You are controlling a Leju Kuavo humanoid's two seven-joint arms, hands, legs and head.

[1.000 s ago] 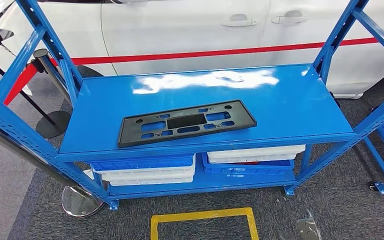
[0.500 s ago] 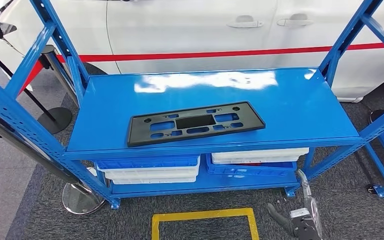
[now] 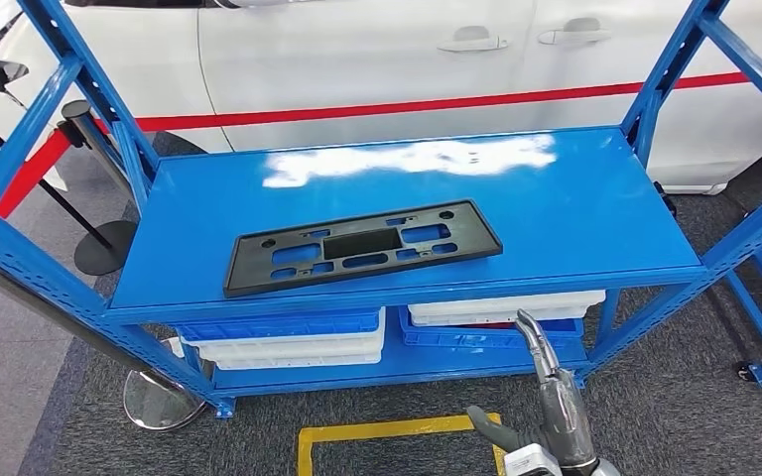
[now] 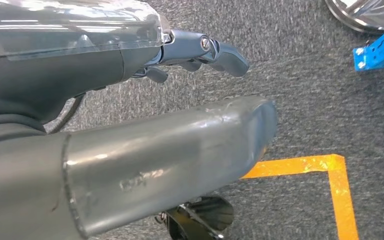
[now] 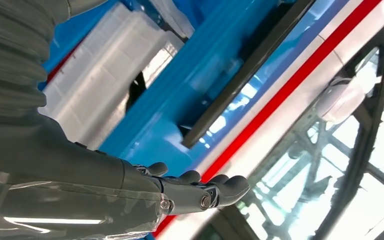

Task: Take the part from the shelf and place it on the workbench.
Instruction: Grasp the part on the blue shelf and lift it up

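The part (image 3: 362, 248) is a flat black rectangular plate with several cutouts, lying near the front edge of the blue shelf top (image 3: 575, 218). My right hand (image 3: 548, 416) rises below and in front of the shelf, right of the part, fingers pointing up and empty. In the right wrist view that hand (image 5: 180, 190) is open, and the part (image 5: 245, 80) shows edge-on on the shelf beyond it. My left hand (image 4: 200, 55) hangs over grey carpet with its fingers loosely extended, holding nothing.
Blue and white bins (image 3: 278, 332) sit on the lower shelf. A white car (image 3: 357, 59) with a red stripe stands behind the rack. Blue uprights frame both ends. A stanchion base (image 3: 159, 397) is at the lower left, and yellow floor tape (image 3: 397, 431) lies in front.
My right hand has come up from the bottom edge of the head view toward the shelf front. The view shifted slightly; the part has not moved on the shelf.
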